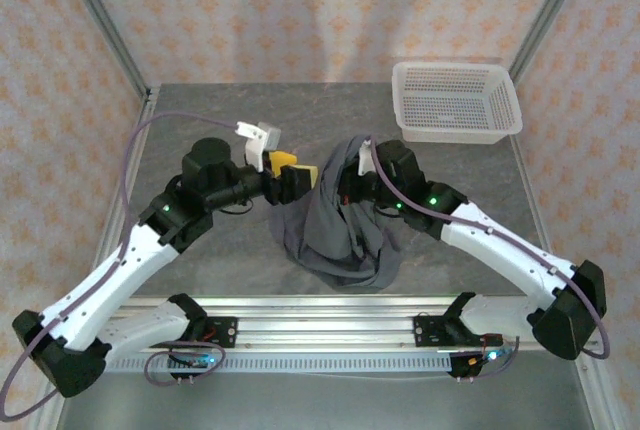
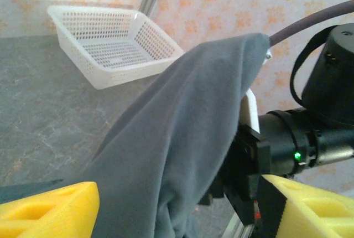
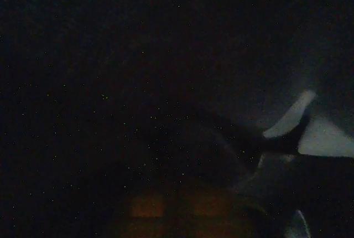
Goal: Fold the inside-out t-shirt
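Blanketing right wrist view: t-shirt (image 1: 335, 225); left wrist sees basket (image 2: 110, 44).

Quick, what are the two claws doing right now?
Left gripper: open, the t-shirt hanging in front of its jaws.
Right gripper: shut, the t-shirt is draped over it.
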Robot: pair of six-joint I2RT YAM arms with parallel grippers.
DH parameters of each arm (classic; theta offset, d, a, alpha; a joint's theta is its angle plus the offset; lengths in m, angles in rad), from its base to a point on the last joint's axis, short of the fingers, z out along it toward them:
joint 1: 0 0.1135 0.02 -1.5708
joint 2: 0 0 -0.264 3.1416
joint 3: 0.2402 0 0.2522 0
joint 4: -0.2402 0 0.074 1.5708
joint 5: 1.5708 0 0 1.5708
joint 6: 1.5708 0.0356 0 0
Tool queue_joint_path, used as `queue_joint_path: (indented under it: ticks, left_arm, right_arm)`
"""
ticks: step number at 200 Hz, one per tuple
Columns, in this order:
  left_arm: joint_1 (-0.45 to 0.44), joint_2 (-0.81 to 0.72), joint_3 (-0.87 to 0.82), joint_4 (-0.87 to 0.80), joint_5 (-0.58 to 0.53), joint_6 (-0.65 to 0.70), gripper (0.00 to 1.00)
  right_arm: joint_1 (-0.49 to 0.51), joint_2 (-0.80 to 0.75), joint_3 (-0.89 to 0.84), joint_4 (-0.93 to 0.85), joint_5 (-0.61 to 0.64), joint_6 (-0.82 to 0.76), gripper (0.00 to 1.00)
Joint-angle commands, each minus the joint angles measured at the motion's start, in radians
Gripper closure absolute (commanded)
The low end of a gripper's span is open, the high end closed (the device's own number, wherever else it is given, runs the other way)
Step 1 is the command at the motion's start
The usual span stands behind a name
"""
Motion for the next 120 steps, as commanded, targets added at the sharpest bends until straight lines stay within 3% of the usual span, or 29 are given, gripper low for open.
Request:
queue_joint_path:
  ticks: [1, 16, 28, 32, 51, 68, 88, 120]
  left_arm:
    - [-0.003, 0.067, 0.038, 0.044, 0.080, 0.021, 0.24]
    - [-0.005, 0.115, 0.056, 0.076, 0.072, -0.025, 0.30]
    - [-0.004, 0.139, 0.059, 0.111, 0.058, -0.067, 0.44]
    - [-0.004, 0.144, 0.057, 0.123, 0.049, -0.084, 0.50]
    - [-0.003, 0.151, 0.053, 0.139, -0.026, -0.137, 0.99]
    - [-0.003, 0.139, 0.059, 0.073, -0.179, -0.158, 1.00]
    - [0.012, 0.154, 0.106, -0.096, -0.417, -0.183, 1.00]
    - [0.097, 0.228, 0.099, -0.242, -0.593, -0.296, 1.00]
  right_arm:
    - [-0.002, 0.030, 0.055, 0.022, -0.088, 0.008, 1.00]
    - [0.006, 0.039, 0.060, 0.020, -0.107, 0.006, 1.00]
    - [0.012, 0.042, 0.059, 0.022, -0.112, 0.002, 1.00]
    - [0.014, 0.042, 0.059, 0.023, -0.112, 0.003, 1.00]
    - [0.015, 0.036, 0.048, 0.021, -0.098, 0.002, 1.00]
    - [0.016, 0.025, 0.038, 0.007, -0.100, -0.010, 1.00]
    - [0.017, 0.003, 0.022, 0.005, -0.185, -0.034, 1.00]
    - [0.017, -0.117, -0.004, 0.038, -0.256, -0.040, 1.00]
